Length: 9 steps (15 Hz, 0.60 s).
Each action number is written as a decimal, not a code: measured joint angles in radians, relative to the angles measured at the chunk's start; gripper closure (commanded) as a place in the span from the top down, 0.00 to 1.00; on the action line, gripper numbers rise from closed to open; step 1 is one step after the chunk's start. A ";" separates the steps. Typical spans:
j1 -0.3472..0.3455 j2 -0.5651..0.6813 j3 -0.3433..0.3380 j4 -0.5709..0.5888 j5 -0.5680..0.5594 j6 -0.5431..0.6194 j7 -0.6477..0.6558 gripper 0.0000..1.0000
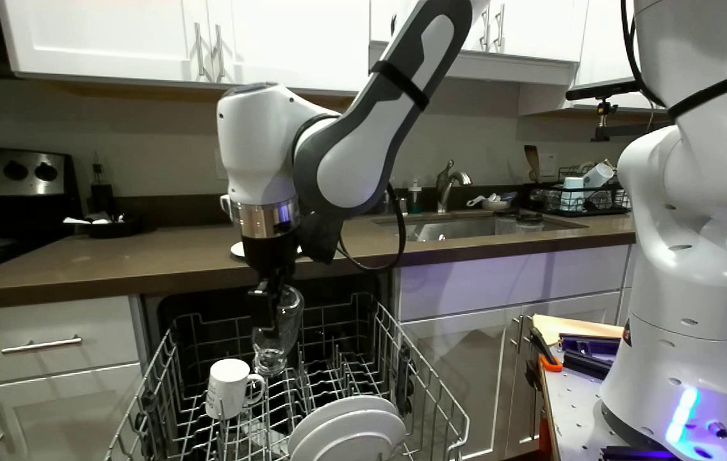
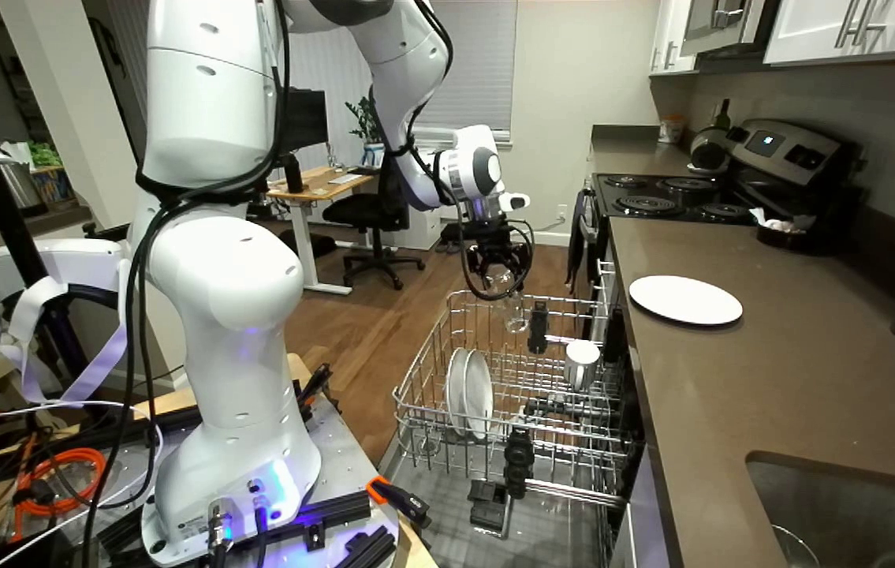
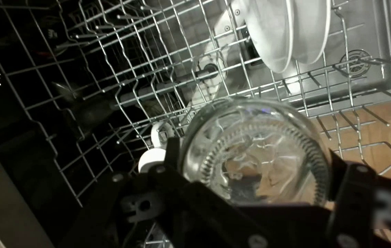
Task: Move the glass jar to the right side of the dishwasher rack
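I'm holding the glass jar (image 1: 281,333) at a lean over the wire grid of the dishwasher rack (image 1: 424,384), and in an exterior view its lower end shows just beside the handle of a white mug (image 1: 227,389). In the wrist view its round end faces me, a ring of fine ribs showing in the glass. The fingers (image 3: 173,153) stand wide apart, one against each side of the jar, and they have it clasped between them. Whether the lower end touches the rods I can't make out through the clear glass. The mug stands in the rack, and two white plates (image 2: 469,394) stand on edge, side by side among the tines, apart from the mug. Wooden floor (image 2: 368,327) shows beyond the rack in an exterior view. The bench (image 2: 778,379) runs along past the rack, and a flat white plate (image 2: 685,300) lies on it near the edge. Farther along I see the stove (image 2: 656,197) with its coil burners, and a small dark bowl (image 2: 788,238) sits on the bench near it. Set into the bench is the sink (image 1: 453,229), with a metal faucet (image 1: 444,189) behind it and a black wire dish drainer (image 1: 537,203) beyond, pale cups (image 1: 572,194) in it.
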 measured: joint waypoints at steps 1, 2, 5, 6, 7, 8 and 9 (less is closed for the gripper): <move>-0.007 -0.003 -0.006 -0.007 0.000 0.000 0.000 0.63; -0.016 -0.004 -0.011 -0.015 0.001 0.000 0.000 0.63; -0.048 -0.004 -0.024 -0.036 0.006 0.002 0.000 0.63; -0.060 -0.003 -0.028 -0.042 0.012 0.003 0.000 0.63; -0.070 -0.001 -0.031 -0.045 0.016 0.004 0.000 0.63; -0.080 0.003 -0.032 -0.045 0.019 0.005 0.000 0.63; -0.089 0.010 -0.034 -0.045 0.023 0.010 0.000 0.63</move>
